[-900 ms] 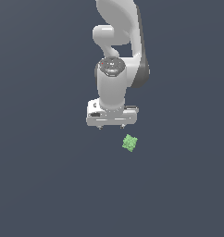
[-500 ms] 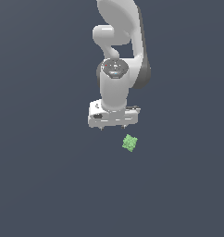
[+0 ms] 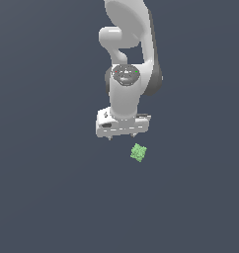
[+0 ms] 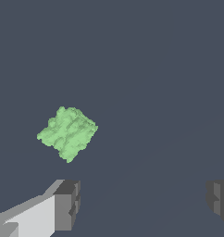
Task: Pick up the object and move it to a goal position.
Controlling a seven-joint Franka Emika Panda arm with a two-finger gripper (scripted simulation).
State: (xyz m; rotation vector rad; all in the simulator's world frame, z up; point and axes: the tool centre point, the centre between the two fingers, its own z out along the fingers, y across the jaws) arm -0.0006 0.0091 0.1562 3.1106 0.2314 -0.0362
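Observation:
The object is a small light-green, bumpy, cube-like block lying on the dark grey floor. In the exterior view it sits just below and slightly toward that view's right of my white gripper, apart from it. My gripper is open: in the wrist view its two grey fingertips stand wide apart with nothing between them, and the object lies beyond them, closer to one finger than to the other.
The white arm rises above the gripper in the exterior view. Only the plain dark grey floor surrounds the block.
The gripper has shifted slightly lower and closer to the block. The block has not moved.

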